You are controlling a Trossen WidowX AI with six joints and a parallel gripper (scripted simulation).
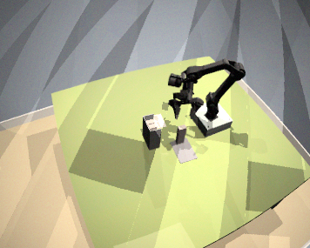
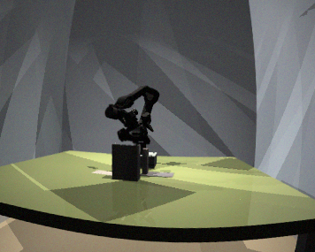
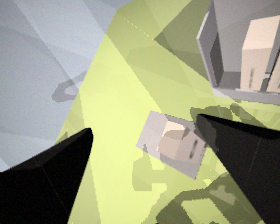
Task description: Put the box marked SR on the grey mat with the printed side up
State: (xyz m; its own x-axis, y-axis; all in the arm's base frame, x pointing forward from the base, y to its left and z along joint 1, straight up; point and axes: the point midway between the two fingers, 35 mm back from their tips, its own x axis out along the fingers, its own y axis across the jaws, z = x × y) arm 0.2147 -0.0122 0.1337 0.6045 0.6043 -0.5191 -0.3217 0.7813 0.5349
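The pincer (image 1: 174, 109) (image 2: 134, 139) (image 3: 144, 125) was spread nearly to its widest, with nothing between its fingers. Beyond the fingertips, and apart from them, a pale box (image 1: 181, 135) (image 2: 145, 161) (image 3: 172, 142) stood upright on the grey mat (image 1: 185, 154) (image 2: 164, 174) (image 3: 150, 129), near one end. Its reach code could not be read, so whether it was the SR box was unclear.

If it was, the job looked well along, with laying it down remaining. That called for finding the printed face first, then tipping the box gently so that face ended uppermost, lowering it fully before letting go. A hard push might have slid it off the mat.

Beside the mat, the dark bin (image 1: 152, 139) (image 2: 126, 162) (image 3: 210, 55) held upright boxes (image 3: 257, 52), best left alone. The arm (image 1: 213, 67) (image 2: 135, 95) arched up from its base (image 1: 225, 123) and bent down, the pincer hanging over the table (image 1: 120, 218) (image 2: 211, 204) (image 3: 110, 200).
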